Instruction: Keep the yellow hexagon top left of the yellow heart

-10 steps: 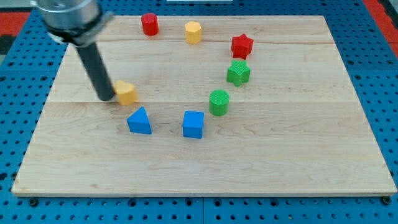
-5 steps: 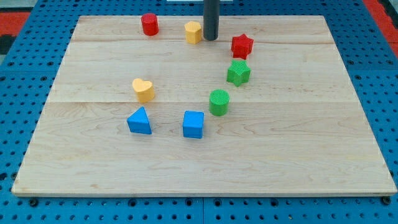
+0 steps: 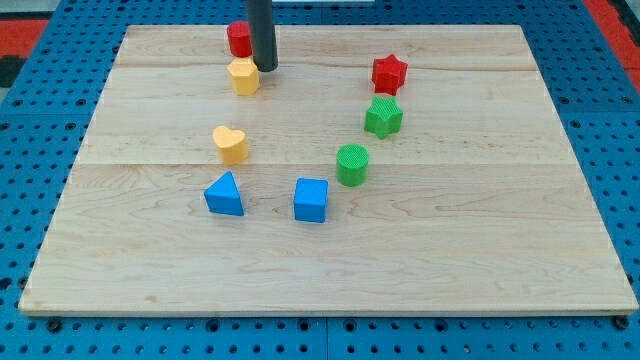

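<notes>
The yellow hexagon [image 3: 243, 76] sits near the view's top, left of centre. The yellow heart [image 3: 230, 144] lies below it and slightly to the left, with a gap between them. My tip [image 3: 265, 67] is at the hexagon's upper right edge, touching or almost touching it. The rod rises out of the view's top and covers part of the red cylinder [image 3: 239, 38], which stands just above the hexagon.
A red star [image 3: 389, 73], a green star and a green cylinder [image 3: 352, 164] run down the right of centre. A blue triangle [image 3: 224, 194] and a blue cube [image 3: 311, 199] lie below the heart. The wooden board [image 3: 500, 250] sits on blue pegboard.
The rod left the heart, went to the hexagon's right side, then pushed the hexagon left and down. The heart was nudged slightly right earlier and now rests still.
</notes>
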Controlling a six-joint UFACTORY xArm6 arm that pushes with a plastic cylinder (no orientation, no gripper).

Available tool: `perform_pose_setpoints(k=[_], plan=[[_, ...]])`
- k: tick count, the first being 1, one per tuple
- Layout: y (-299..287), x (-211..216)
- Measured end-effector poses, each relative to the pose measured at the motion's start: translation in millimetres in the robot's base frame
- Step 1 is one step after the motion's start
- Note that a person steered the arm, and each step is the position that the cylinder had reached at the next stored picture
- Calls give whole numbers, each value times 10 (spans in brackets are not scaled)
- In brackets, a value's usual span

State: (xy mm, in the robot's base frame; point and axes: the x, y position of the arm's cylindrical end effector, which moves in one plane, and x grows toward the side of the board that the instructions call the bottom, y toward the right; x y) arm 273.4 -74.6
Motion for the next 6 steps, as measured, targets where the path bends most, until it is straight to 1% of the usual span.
perform_pose_setpoints(k=[1,2,3,4,5,6], plan=[[-159,55],[-269,-58],[-422,144],[-432,643],[-252,1108],[19,1289]])
